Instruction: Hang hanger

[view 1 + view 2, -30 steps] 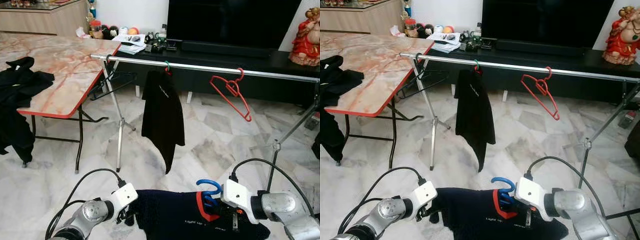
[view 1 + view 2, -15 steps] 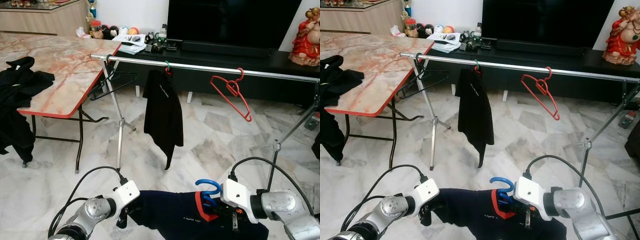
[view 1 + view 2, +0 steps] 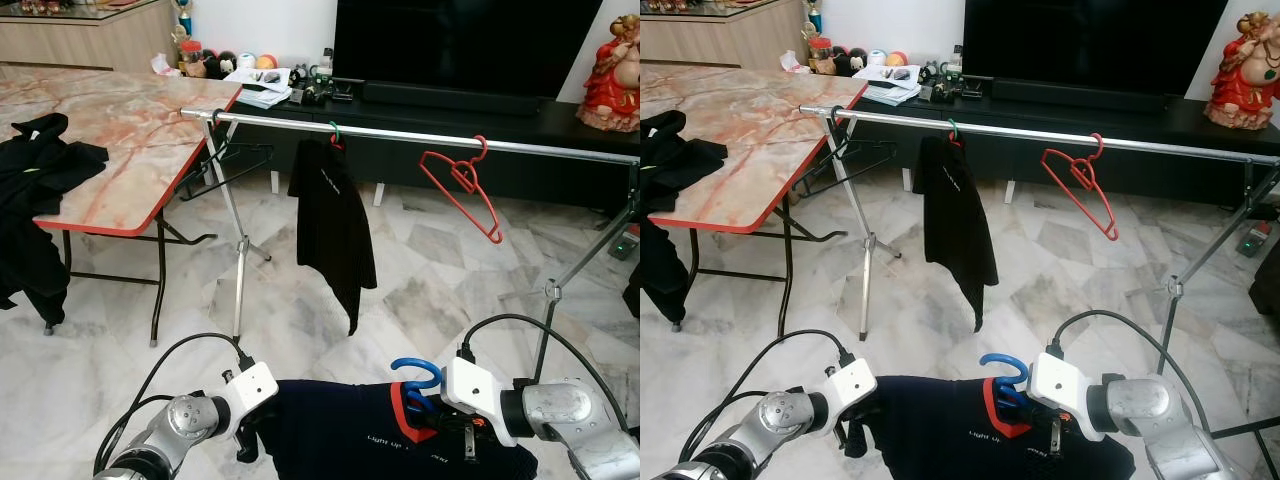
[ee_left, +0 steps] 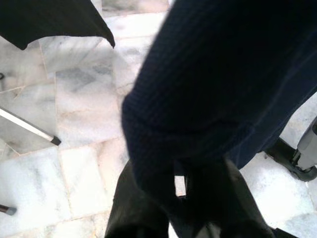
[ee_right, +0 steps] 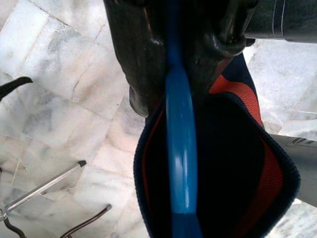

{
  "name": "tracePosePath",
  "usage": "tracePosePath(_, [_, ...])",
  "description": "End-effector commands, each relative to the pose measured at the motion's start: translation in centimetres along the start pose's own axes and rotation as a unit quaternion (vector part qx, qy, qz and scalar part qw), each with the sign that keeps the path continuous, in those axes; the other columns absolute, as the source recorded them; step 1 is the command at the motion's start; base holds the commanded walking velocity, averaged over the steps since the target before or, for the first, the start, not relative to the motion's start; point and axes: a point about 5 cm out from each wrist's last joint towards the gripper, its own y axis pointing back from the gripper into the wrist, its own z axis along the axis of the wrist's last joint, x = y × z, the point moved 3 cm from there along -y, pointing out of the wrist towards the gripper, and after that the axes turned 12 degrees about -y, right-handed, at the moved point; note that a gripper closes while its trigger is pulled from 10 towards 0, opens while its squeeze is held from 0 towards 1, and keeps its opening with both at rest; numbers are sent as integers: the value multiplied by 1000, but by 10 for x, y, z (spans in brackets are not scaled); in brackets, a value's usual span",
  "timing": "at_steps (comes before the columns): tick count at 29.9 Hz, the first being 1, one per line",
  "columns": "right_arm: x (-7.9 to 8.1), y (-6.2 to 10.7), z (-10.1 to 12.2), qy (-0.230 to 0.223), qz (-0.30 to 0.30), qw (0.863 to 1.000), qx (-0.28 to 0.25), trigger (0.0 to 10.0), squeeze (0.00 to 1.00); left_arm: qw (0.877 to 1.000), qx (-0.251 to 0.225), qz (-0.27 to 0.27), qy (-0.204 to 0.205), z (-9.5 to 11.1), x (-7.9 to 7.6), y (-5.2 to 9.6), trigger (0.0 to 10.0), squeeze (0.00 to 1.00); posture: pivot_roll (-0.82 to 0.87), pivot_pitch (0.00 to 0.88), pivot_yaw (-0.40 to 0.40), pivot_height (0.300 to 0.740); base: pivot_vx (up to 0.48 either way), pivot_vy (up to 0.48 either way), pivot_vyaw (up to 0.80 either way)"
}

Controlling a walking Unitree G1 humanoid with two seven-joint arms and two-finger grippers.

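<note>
Holding a blue hanger (image 3: 416, 378) with a navy sweater (image 3: 350, 432) draped on it, the robot stands before a metal clothes rail (image 3: 420, 135) on a marble floor (image 3: 420, 290). The right gripper (image 5: 181, 74) is clamped on the hanger's blue neck, just above the sweater's red-lined collar (image 5: 257, 163) (the wrist view shows the black fingers (image 5: 133, 59) pressing the plastic from both sides). The left gripper (image 4: 178, 198) is closed on a fold of the sweater's other end, its dark fingers (image 4: 133, 208) pinching the knit cloth. Both grippers hold the garment low and near the robot's body, well short of the rail.

On the rail, a black shirt (image 3: 333, 230) hangs from a green hook (image 3: 335, 130), a red hanger (image 3: 462, 185) hangs bare to its right, and a black hanger (image 3: 225, 160) hangs at the left end beside a table (image 3: 130, 130) with a marble-patterned top and a red edge. Dark clothes (image 3: 35, 200) lie over the table's near corner. Behind the rail stands a low dark cabinet (image 3: 560, 120) with a large black screen (image 3: 470, 45) and a red figurine (image 3: 612, 75).
</note>
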Motion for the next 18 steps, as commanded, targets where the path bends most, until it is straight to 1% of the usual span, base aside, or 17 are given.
tracePosePath(1, [-5,5,5,9,-9,1000,-3,10000,0,1000,3,-17,-11,-3,-5,1,0,0,-30,44,-48,740,0,0,0])
tracePosePath(9, [-4,3,5,7,-7,1000,-5,10000,0,1000,2,-14,-14,-1,-2,1,0,0,-29,49,-43,740,0,0,0])
tracePosePath(11, [-2,3,2,7,-4,1000,-2,10000,0,1000,15,-7,-15,-6,-1,3,0,0,-24,49,-44,740,0,0,0])
tracePosePath(13, [-2,3,2,6,-3,1000,-1,10000,0,1000,17,-5,-15,-8,0,4,0,0,-24,49,-44,740,0,0,0])
tracePosePath(15, [-2,3,-1,8,-4,1000,7,10000,0,999,37,18,-9,-15,5,7,0,0,-28,48,-42,740,0,0,0])
tracePosePath(16, [-2,3,-2,8,-7,1000,10,10000,0,998,48,41,2,-19,11,9,0,0,-27,46,-42,740,0,0,0])
tracePosePath(17, [-2,3,-2,8,-7,1000,11,10000,0,998,50,46,4,-20,12,9,0,0,-27,46,-42,740,0,0,0])
tracePosePath(18, [-3,4,-4,11,-9,1000,19,10000,0,995,72,75,14,-26,18,12,0,0,-29,46,-42,740,0,0,0])
